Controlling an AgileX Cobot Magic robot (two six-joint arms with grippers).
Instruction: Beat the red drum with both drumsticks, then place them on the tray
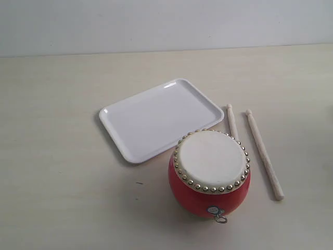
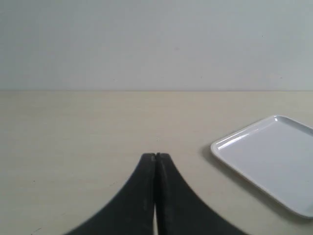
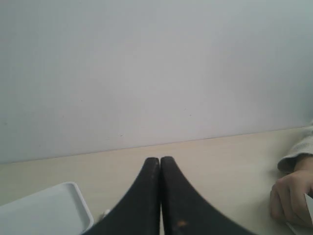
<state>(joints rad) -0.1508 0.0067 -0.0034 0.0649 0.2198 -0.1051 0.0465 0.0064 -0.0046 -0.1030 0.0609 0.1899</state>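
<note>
The red drum [image 1: 209,175] stands upright near the front of the table, its cream skin ringed with gold studs. Two pale drumsticks lie on the table to its right: one [image 1: 264,154] in full view, the other [image 1: 232,121] partly hidden behind the drum. The white tray [image 1: 161,118] lies flat behind and left of the drum, and shows in the left wrist view [image 2: 274,161] and the right wrist view [image 3: 44,211]. My left gripper [image 2: 155,156] is shut and holds nothing. My right gripper [image 3: 160,160] is likewise shut and holds nothing. Neither gripper shows in the exterior view.
A person's hand [image 3: 292,196] with a pale sleeve rests on the table at the edge of the right wrist view. A plain pale wall [image 1: 166,23] rises behind the table's far edge.
</note>
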